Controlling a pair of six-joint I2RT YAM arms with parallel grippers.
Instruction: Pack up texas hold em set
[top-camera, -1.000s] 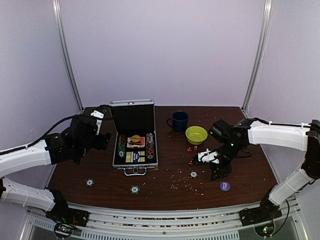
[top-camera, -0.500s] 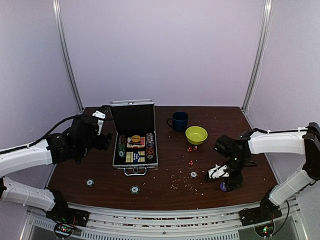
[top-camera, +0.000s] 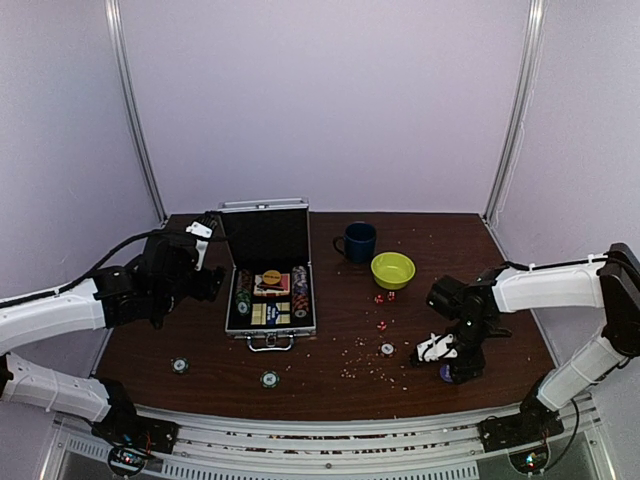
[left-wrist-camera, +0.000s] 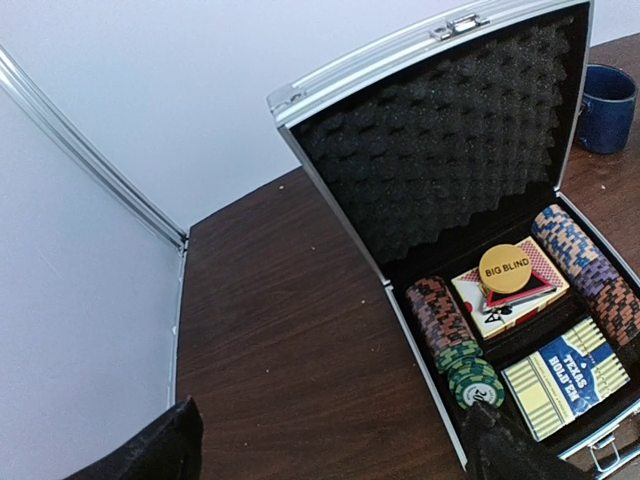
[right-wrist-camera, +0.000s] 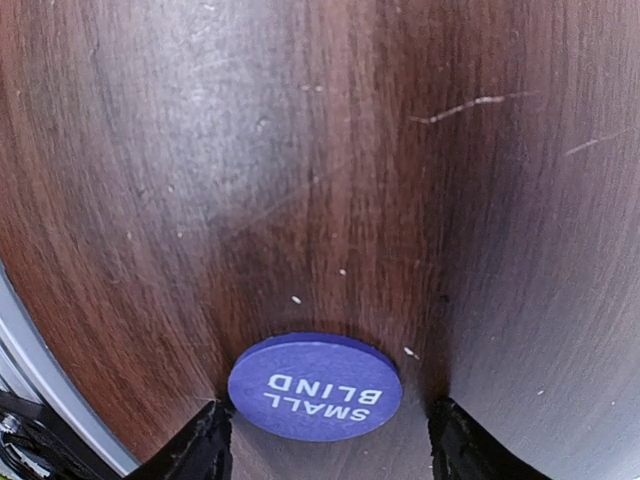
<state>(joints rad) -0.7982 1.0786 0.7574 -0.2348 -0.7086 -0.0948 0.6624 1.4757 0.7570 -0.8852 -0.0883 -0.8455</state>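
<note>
Right gripper (right-wrist-camera: 330, 443) has dropped over the "SMALL BLIND" chip (right-wrist-camera: 315, 388).

Purple chip (right-wrist-camera: 315, 386), dark brown table (right-wrist-camera: 300, 150)

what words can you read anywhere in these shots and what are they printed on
"BIG BLIND": gold button, lying on the red card box
"TEXAS HOLD'EM": blue card box
"SMALL BLIND": purple disc, upside down in the right wrist view
Markings on the green chips: too small to read
</note>
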